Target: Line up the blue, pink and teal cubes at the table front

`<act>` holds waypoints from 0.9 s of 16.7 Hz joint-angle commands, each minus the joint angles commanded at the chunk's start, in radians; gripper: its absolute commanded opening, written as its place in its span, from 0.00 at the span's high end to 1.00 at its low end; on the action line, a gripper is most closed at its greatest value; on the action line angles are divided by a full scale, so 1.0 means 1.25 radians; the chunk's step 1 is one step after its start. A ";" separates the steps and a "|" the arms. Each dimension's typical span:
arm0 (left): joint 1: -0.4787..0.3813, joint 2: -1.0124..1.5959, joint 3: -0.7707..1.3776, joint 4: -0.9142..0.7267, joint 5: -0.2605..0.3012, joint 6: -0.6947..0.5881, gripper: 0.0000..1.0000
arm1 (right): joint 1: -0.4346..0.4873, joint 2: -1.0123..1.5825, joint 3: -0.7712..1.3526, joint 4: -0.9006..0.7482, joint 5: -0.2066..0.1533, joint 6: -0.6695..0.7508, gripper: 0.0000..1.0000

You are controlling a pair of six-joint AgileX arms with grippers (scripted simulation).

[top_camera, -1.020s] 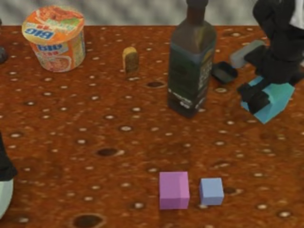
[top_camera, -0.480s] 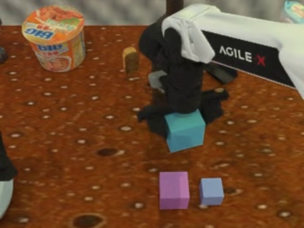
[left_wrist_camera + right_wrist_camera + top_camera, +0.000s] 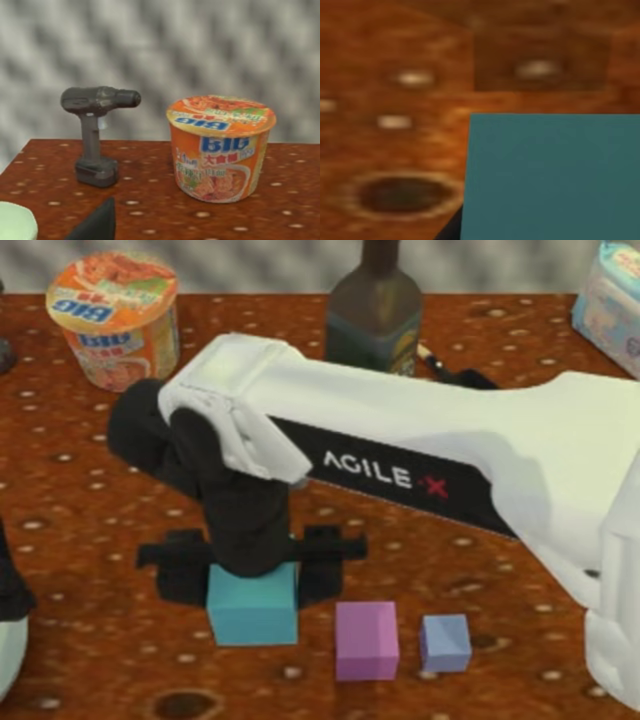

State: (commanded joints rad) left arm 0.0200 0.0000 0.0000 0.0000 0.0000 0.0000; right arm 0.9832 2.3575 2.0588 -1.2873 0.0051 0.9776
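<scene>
From above, my right arm reaches across the bench [image 3: 90, 530] from the right side, and my right jaws [image 3: 252, 575] hang at the front, left of middle, directly over the teal cube [image 3: 252, 607]. The dark fingers stand spread to either side of the cube's rear edge; whether they press on it I cannot tell. The pink cube [image 3: 366, 640] sits just right of the teal one, a narrow gap between them, and the blue cube [image 3: 445, 642] sits just right of the pink, also apart. All three lie in a row along the front. At the back stand a noodle cup [image 3: 115, 318] on the left, a dark bottle [image 3: 375, 308] in the middle and a pale blue box [image 3: 612, 302] at the right edge. My left arm is parked at the left edge.

From my left wrist, the noodle cup [image 3: 220, 147] stands upright beside a grey drill [image 3: 95, 132], well apart.

From my right wrist, the teal cube [image 3: 552, 175] fills the near view, the bench [image 3: 395, 50] behind it.
</scene>
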 joint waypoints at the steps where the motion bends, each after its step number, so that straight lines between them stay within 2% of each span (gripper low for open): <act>1: 0.000 0.000 0.000 0.000 0.000 0.000 0.00 | 0.016 -0.001 0.006 -0.001 0.001 0.024 1.00; 9: 0.000 0.000 0.000 0.000 0.000 0.000 0.00 | 0.028 0.000 -0.004 0.013 0.002 0.044 1.00; 15: 0.000 0.000 0.000 0.000 0.000 0.000 0.00 | 0.032 0.036 -0.124 0.177 0.004 0.048 1.00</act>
State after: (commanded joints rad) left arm 0.0200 0.0000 0.0000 0.0000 0.0000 0.0000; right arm 1.0229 2.4021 1.9033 -1.0663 0.0096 1.0377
